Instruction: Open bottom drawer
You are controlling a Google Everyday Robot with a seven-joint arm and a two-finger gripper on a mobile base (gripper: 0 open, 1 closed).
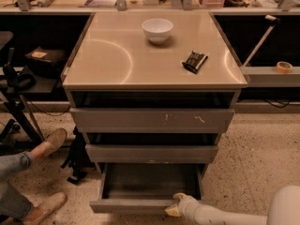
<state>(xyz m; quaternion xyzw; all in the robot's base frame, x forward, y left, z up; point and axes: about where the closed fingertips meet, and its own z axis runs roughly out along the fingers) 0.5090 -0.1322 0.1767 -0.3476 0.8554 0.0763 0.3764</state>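
Down at the bottom of the frame, the lowest grey handleless drawer (133,206) of the cabinet is standing pulled well out. Its plain flat front is sitting forward of the two fronts above, and its shallow grey tray is showing from overhead. The robot's white, cream-tipped pincer (175,209) is resting at the right part of that front, touching its top edge. The white arm (220,216) is reaching in behind it from the lower right corner. Whether the pincer is open or closed on the edge I cannot tell.

Just above, the middle grey drawer front (152,153) is sitting further back. Over it, the taller grey drawer front with white scratch marks (152,120) is sitting a little forward of the cabinet body.

The smooth beige worktop (108,55) is carrying a white round bowl (157,30) near its back centre. A small black rectangular object (194,61) is lying right of centre, well apart from the bowl.

At the lower left, a person's legs in blue jeans and tan shoes (50,143) are stretching across the speckled floor (253,158) beside the cabinet. At the right edge, a tan roll of tape (283,67) is lying on a low grey shelf.
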